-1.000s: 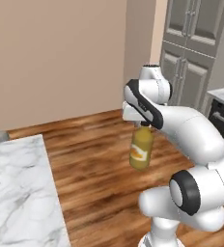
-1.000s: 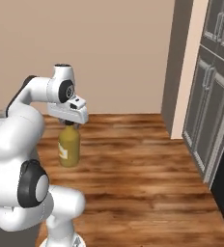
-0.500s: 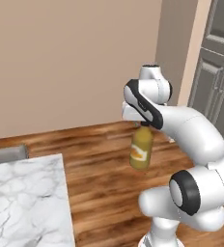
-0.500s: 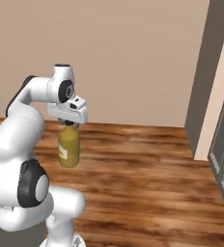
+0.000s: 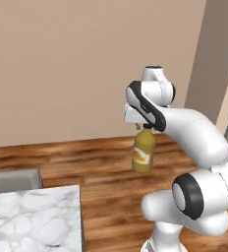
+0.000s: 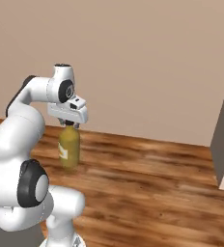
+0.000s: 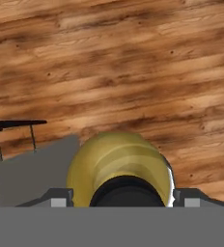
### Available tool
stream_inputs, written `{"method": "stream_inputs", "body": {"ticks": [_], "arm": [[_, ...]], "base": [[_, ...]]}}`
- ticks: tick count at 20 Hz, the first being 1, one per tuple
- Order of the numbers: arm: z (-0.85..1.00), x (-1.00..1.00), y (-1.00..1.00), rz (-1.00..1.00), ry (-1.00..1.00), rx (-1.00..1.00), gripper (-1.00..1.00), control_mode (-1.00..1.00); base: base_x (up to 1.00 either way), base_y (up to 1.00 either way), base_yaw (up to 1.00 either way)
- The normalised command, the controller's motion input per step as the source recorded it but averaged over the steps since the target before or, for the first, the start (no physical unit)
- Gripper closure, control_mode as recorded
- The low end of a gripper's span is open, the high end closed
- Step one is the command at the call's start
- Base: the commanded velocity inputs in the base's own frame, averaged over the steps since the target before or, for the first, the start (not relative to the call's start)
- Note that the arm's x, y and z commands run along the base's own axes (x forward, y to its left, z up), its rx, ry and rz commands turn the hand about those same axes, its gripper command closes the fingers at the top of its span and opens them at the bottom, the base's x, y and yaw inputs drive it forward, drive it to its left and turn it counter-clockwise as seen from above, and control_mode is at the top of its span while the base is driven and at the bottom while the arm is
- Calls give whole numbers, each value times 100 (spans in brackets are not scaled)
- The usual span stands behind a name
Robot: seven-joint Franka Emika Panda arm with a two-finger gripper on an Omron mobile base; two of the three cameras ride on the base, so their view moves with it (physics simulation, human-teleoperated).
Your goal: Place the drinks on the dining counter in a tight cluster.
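A squat yellow juice bottle (image 5: 144, 153) with an orange label hangs upright in the air over the wooden floor. My gripper (image 5: 144, 127) is shut on its black cap from above. From the right base view the same bottle (image 6: 69, 148) dangles under the gripper (image 6: 69, 123), in front of the arm. Looking down the hand, the bottle's (image 7: 119, 164) yellow shoulder bulges between the two fingertips of the gripper (image 7: 126, 198). A corner of the white, grey-veined dining counter (image 5: 32, 219) shows at lower left, well left of and below the bottle.
A grey padded stool (image 5: 13, 180) stands against the counter's far edge. A beige wall runs across the back, with a darker wall panel (image 5: 212, 74) at the right. Bare wooden floor (image 6: 147, 178) spreads below and to the right of the bottle.
The base has moved, so the whole scene has slid: the cabinets have almost left the picture and the counter corner has shifted right in the left base view. The bottle stays gripped.
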Motion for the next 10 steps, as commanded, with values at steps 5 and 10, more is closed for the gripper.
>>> {"method": "stream_inputs", "body": {"ticks": [5,10], "arm": [[0,0,0,0,0,0,100,100],[0,0,0,0,0,0,100,100]], "base": [[80,-17,29],[76,-16,36]]}}
